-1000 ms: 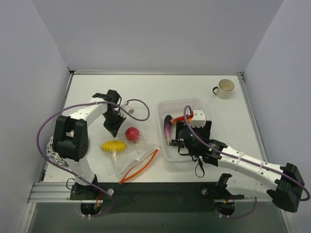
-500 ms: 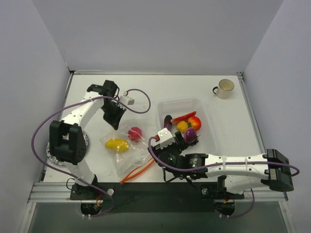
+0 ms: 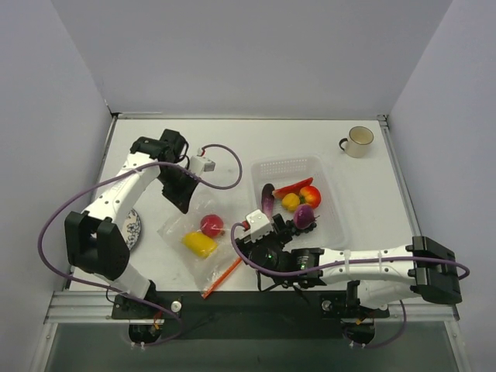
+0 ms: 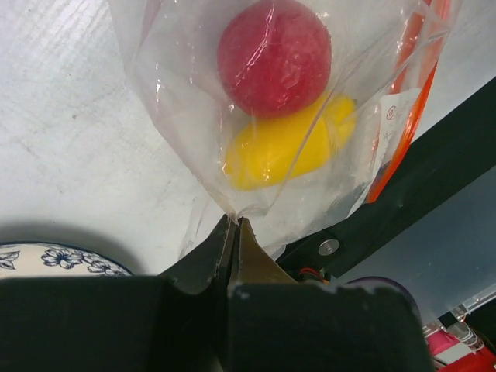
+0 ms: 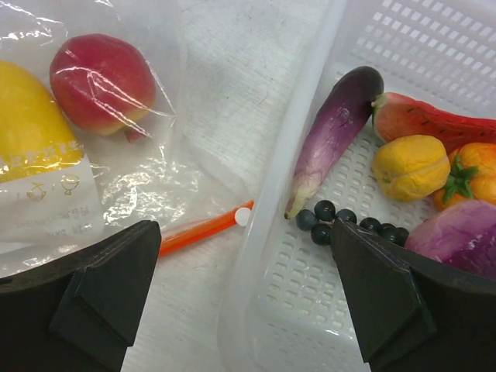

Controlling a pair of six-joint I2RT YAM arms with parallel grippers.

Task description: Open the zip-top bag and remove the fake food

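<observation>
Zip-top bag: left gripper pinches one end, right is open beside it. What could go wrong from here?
1. The left gripper pinches only a thin fold of the zip-top bag; the film could slip free.
2. Its zip strip lies near the front edge of the table, so the red fruit and yellow fruit might roll off if tipped out.
3. The open right gripper hangs by the basket rim and may snag it.

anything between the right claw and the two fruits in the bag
Yes: the zip-top bag's clear plastic lies over the red fruit and the yellow fruit, so the open right claw cannot touch them directly. Nothing else sits between; the basket is off to the other side.
</observation>
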